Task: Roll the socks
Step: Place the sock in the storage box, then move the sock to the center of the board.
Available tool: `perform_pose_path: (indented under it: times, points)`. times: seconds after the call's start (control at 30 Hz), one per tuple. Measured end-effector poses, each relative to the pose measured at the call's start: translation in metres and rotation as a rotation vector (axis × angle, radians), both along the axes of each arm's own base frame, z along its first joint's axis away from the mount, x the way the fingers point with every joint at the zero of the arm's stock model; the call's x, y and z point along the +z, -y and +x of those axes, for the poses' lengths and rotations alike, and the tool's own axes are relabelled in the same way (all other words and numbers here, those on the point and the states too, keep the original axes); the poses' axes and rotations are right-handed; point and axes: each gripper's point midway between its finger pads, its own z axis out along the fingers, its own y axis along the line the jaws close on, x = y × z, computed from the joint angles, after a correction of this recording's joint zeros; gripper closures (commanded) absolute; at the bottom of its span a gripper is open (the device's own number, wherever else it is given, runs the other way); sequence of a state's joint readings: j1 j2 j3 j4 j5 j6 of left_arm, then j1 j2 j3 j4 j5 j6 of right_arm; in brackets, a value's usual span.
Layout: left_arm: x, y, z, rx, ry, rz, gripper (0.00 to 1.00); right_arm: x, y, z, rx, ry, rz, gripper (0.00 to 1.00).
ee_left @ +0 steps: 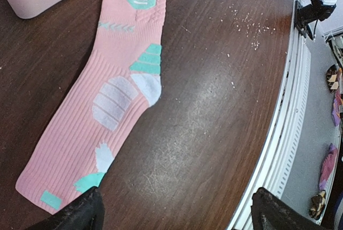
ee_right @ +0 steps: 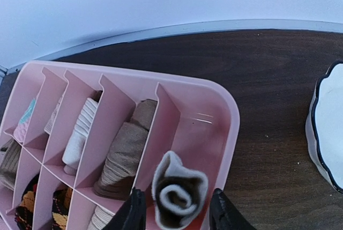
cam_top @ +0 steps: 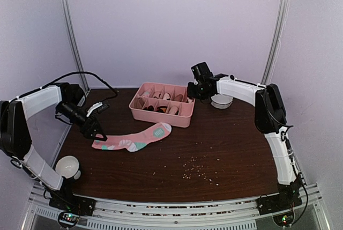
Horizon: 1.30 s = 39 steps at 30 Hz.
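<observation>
A long pink sock (cam_top: 133, 140) with teal and white patches lies flat and unrolled on the dark wooden table (cam_top: 236, 144). It runs at a slant, its toe end close to the front wall of a pink divided tray (cam_top: 161, 116) and its cuff end toward the left side of the table. A second, cream sock (ee_right: 178, 193) with a dark brown inner layer is rolled into a tight spiral. It stands in the tray compartment at the right-hand end.

The left gripper (cam_top: 95, 131) hangs at the cuff end of the pink sock with its fingers spread wide, holding nothing. From the left wrist view, one black fingertip (ee_left: 80, 214) sits at the cuff's corner; whether it touches the fabric cannot be told. The right gripper (cam_top: 196, 94) points down into the tray. Its two fingers are parted on either side of the rolled cream sock, with a slim gap showing, so the roll looks released.

Other rolled socks (ee_right: 120, 157) in tan, white and patterned fabric fill neighbouring compartments. A white bowl (cam_top: 221, 101) sits just right of the tray. A white cup (cam_top: 68, 167) stands at the near left edge. Pale crumbs (cam_top: 201, 168) are scattered on the near part of the table.
</observation>
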<state>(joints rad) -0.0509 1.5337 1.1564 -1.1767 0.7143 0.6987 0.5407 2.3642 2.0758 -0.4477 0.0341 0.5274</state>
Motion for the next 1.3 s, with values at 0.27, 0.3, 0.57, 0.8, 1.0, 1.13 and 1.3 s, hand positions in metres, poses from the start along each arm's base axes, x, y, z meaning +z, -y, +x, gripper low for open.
perform_pose_path:
  times: [0.27,0.3,0.57,0.8,1.0,1.13,1.3]
  points:
    - [-0.004,0.0,-0.005,0.0,-0.015,0.001,0.02,0.017,-0.007,0.006,0.022,0.035,0.037,0.58]
    - [-0.005,0.0,-0.005,0.0,-0.016,0.001,0.02,0.018,-0.008,0.006,0.026,0.036,0.042,0.58]
    - [-0.01,-0.005,-0.005,0.0,0.012,0.037,0.02,0.029,-0.001,-0.032,0.069,0.014,0.065,0.57]
    - [-0.038,-0.023,-0.001,-0.035,0.037,0.166,0.16,0.063,0.002,-0.117,0.139,0.05,0.103,0.73]
    - [-0.07,-0.043,0.019,-0.036,0.044,0.301,0.16,-0.006,-0.001,-0.18,0.185,-0.081,0.097,0.81]
    - [-0.082,-0.057,0.036,-0.012,0.077,0.402,0.16,-0.048,-0.001,-0.187,0.188,-0.174,0.068,0.84]
    - [-0.103,-0.065,0.053,-0.03,0.122,0.562,0.15,-0.039,-0.024,-0.162,0.209,-0.159,0.081,0.85]
